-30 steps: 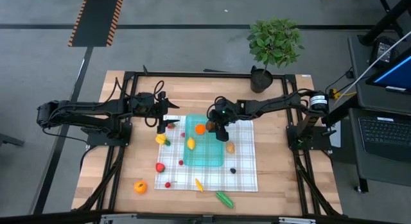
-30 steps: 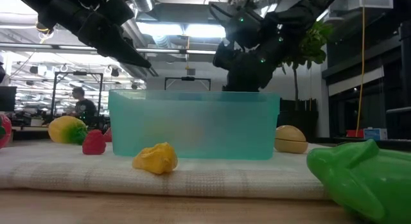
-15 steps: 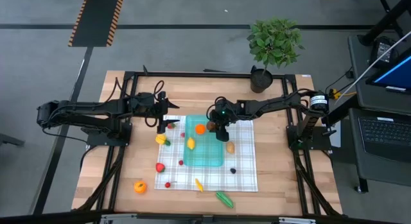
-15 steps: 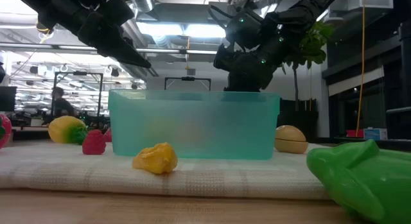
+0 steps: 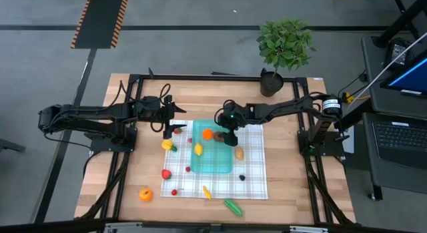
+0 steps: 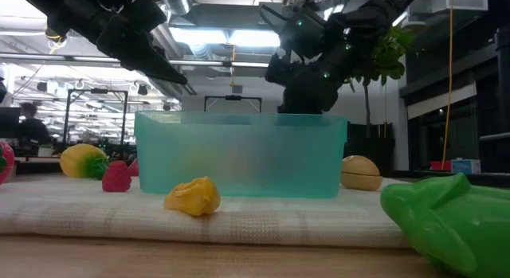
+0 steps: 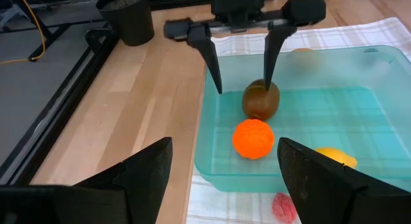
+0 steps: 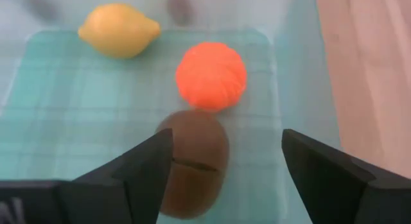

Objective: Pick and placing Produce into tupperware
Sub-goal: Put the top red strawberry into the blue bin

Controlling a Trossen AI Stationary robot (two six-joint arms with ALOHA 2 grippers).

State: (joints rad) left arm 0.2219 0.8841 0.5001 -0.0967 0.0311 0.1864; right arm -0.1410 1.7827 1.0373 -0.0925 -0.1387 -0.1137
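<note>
The teal tupperware (image 5: pixel 213 155) sits on the checked cloth (image 5: pixel 257 179). Inside it lie an orange piece (image 7: pixel 253 138), a yellow lemon (image 8: pixel 119 29) and a brown piece (image 7: pixel 261 99). My right gripper (image 7: pixel 241 76) is open and hangs over the container's far end, one finger on each side of the brown piece (image 8: pixel 192 163). My left gripper (image 5: pixel 171 128) is open and hovers by the container's far-left corner, holding nothing. More produce lies around on the cloth and table: a yellow piece (image 6: pixel 194 196), a tan one (image 6: pixel 360 172) and a green one (image 6: pixel 454 222). My right gripper comes at the brown piece (image 7: pixel 261 99) from above, pointing down, open with a finger on either side. I cannot tell whether either finger touches it. The piece lies on the container's floor beside the orange piece.
A potted plant (image 5: pixel 285 46) stands at the table's far edge, right of centre. Loose pieces lie near the front: an orange one (image 5: pixel 145 193), a red one (image 5: pixel 165 173), a yellow one (image 5: pixel 206 191) and a green one (image 5: pixel 233 206). Bare wood shows along the table's left and right sides.
</note>
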